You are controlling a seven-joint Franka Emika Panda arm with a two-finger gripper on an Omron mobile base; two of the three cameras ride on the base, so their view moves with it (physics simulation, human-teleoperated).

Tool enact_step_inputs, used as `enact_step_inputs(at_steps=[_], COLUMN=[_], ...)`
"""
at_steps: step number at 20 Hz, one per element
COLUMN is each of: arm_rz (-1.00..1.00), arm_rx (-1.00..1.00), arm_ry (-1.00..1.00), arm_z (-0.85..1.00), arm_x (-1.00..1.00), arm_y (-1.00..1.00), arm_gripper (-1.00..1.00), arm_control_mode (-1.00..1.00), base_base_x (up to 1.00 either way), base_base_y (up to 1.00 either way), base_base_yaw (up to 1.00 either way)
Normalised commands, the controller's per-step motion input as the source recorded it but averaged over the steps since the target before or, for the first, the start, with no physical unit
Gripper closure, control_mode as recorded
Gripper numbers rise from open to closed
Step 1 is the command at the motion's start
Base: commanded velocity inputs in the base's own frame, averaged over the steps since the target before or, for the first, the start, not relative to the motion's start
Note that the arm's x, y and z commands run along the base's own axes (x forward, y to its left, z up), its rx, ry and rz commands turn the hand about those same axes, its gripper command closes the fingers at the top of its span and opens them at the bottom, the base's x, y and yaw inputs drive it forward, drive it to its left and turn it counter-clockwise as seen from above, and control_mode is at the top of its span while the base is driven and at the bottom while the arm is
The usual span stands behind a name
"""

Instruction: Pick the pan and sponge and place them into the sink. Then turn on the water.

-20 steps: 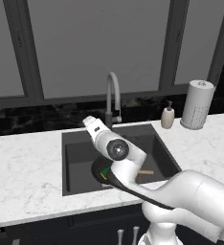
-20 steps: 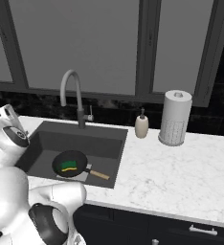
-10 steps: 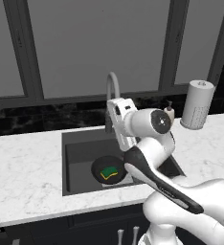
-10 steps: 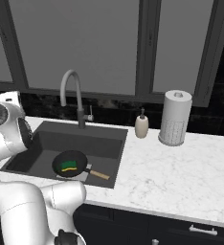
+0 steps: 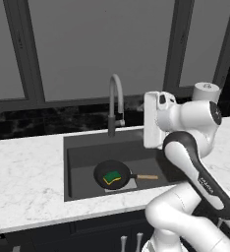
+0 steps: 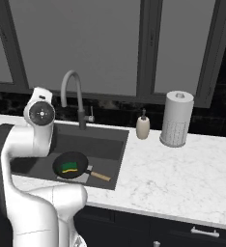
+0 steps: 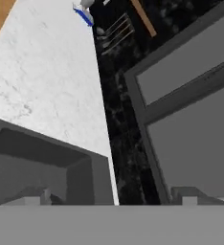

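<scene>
Pan (image 5: 111, 174) lying on the floor of the sink (image 5: 82, 170), toward the front, handle pointing to about 3 o'clock in the left base view and toward 4 o'clock in the right base view (image 6: 70, 165). Sponge (image 5: 112, 177) sitting inside the pan, green face up with a yellow edge showing along its near side; seen again in the right base view (image 6: 68, 167). Resting partly over the lighter grey patch on the basin floor.

Rising at 12 o'clock behind the basin, the faucet (image 5: 115, 106), arched neck curving over the back of the sink; no stream running from it.

Holding high at about 3 o'clock of the faucet in the left base view, the gripper (image 5: 151, 120), jaws standing wide apart and gripping nothing, well above the pan. Looking along the hand camera: a corner of the sink (image 7: 47, 165) at lower left, white marble counter (image 7: 47, 76) beyond it, dark window frames to the right.

Standing on the counter at 2 o'clock of the basin in the right base view, a soap bottle (image 6: 143, 127) and, just beyond it, a paper towel roll (image 6: 176, 119).
</scene>
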Motion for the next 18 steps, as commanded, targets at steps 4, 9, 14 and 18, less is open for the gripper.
enact_step_inputs(at_steps=[4,9,14,18], arm_rz=[-0.04,-0.06,-0.04,-0.01], arm_rx=[0.47,0.49,0.40,0.28], arm_ry=[0.05,0.11,0.10,0.05], arm_z=[0.00,0.00,0.00,-0.05], arm_x=[-0.07,0.00,0.22,0.61], arm_y=[-0.78,-0.72,-0.44,-0.08], arm_gripper=[-1.00,-1.00,-1.00,-1.00], arm_control_mode=[-1.00,-1.00,-1.00,-1.00], base_base_x=[0.00,0.00,0.00,0.00], base_base_y=[0.00,0.00,0.00,0.00], base_base_yaw=[0.00,0.00,0.00,0.00])
